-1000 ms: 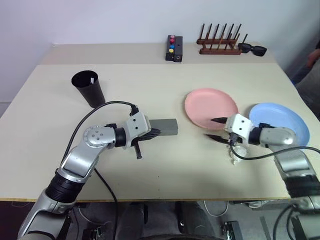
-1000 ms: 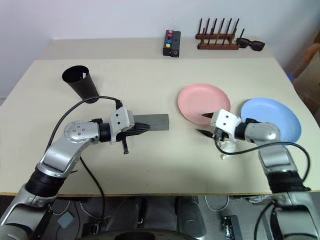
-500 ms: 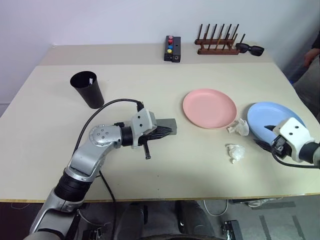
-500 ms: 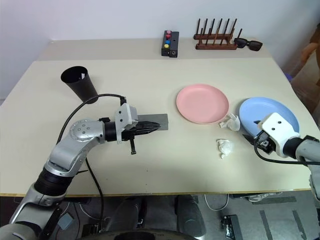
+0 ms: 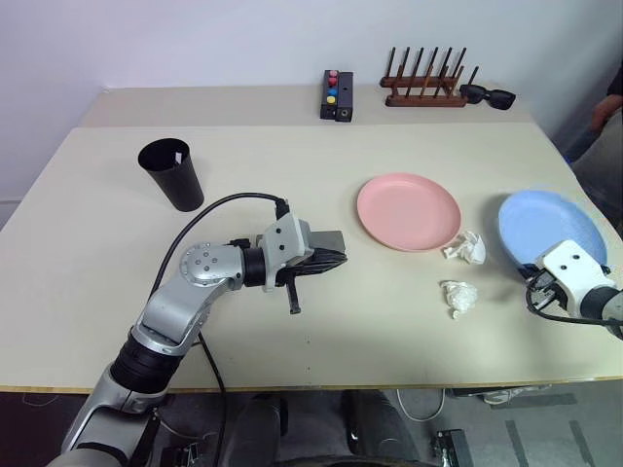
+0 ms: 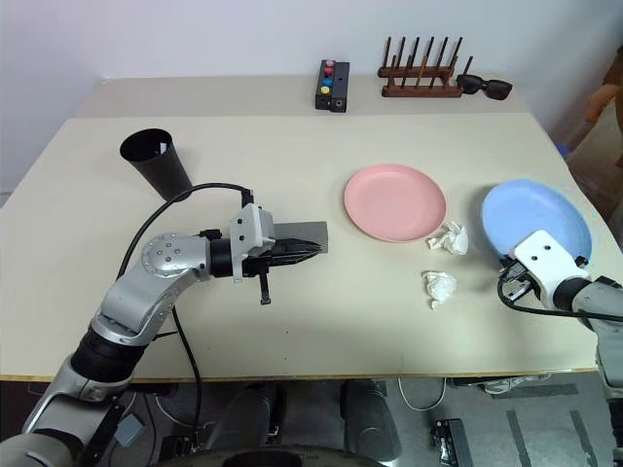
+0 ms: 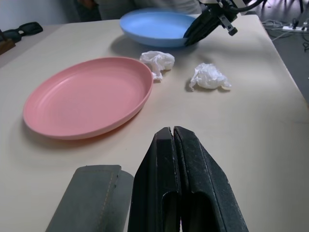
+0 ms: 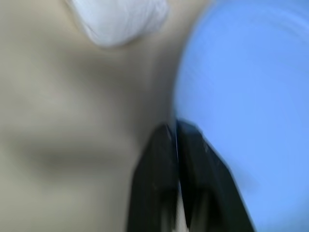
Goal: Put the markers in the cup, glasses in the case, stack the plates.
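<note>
Beige table (image 5: 292, 175): cup (image 5: 172, 174), case (image 5: 324, 243), plates (image 5: 409, 211), tissue wads (image 5: 458, 296).

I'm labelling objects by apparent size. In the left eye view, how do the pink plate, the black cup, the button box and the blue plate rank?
1. Pink plate and blue plate: alike; the blue one is partly hidden by the right gripper.
2. Black cup.
3. Button box, which sits farther from the camera.

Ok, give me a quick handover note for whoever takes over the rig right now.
Left pincer: shut, empty, tips at the closed case.
Right pincer: shut on the near rim of the blue plate.
Pink plate lies apart, between the case and the blue plate. Cup stands upright, far left.
Left to do: stack the plates. Whether the markers and glasses are already inside cup and case I cannot tell.
</note>
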`<move>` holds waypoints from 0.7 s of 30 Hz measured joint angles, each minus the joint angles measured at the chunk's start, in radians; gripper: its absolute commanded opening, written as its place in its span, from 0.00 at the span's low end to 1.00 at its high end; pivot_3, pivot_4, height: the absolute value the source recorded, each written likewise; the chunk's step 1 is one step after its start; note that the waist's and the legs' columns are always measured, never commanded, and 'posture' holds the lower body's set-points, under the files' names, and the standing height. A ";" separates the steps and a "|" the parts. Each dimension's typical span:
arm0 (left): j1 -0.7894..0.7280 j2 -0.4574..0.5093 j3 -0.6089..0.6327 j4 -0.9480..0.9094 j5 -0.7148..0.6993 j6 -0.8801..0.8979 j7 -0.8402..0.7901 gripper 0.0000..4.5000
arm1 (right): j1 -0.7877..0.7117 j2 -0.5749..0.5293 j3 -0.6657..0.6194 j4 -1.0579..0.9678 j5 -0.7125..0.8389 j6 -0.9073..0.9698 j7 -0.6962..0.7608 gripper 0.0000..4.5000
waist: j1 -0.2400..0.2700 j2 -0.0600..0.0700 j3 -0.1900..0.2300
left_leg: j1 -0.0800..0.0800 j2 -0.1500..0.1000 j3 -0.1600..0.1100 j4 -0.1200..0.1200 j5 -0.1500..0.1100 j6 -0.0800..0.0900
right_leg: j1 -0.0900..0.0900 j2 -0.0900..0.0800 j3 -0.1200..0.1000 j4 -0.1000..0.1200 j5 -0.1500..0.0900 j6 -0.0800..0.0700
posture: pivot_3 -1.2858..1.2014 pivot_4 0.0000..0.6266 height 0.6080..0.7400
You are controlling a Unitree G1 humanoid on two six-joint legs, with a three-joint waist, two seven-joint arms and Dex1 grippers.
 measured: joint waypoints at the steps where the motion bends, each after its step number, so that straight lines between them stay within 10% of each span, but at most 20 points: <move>1: 0.000 0.000 0.000 0.001 0.002 0.000 0.000 0.00 | 0.000 0.000 0.000 0.000 0.000 -0.001 -0.001 0.01 | 0.000 0.000 0.000 | 0.000 0.000 0.000 0.000 0.000 0.000 | 0.000 0.000 0.000 0.000 0.000 0.000 | 0.52 0.24 0.96; 12: -0.024 -0.001 0.023 0.073 0.023 -0.025 0.016 0.00 | -0.179 -0.029 0.029 -0.176 0.006 -0.090 -0.004 0.01 | -0.014 0.002 0.000 | 0.001 0.001 0.000 0.000 0.000 0.000 | -0.001 0.002 0.001 0.001 0.000 0.000 | 0.52 0.24 0.96; 21: -0.096 0.007 0.099 0.191 0.032 -0.080 0.043 0.00 | -0.492 0.128 0.433 -0.153 -0.010 -0.079 0.150 0.01 | 0.003 0.000 0.001 | -0.002 0.000 -0.002 0.000 0.000 0.000 | -0.003 -0.001 -0.001 0.000 0.000 0.000 | 0.52 0.24 0.96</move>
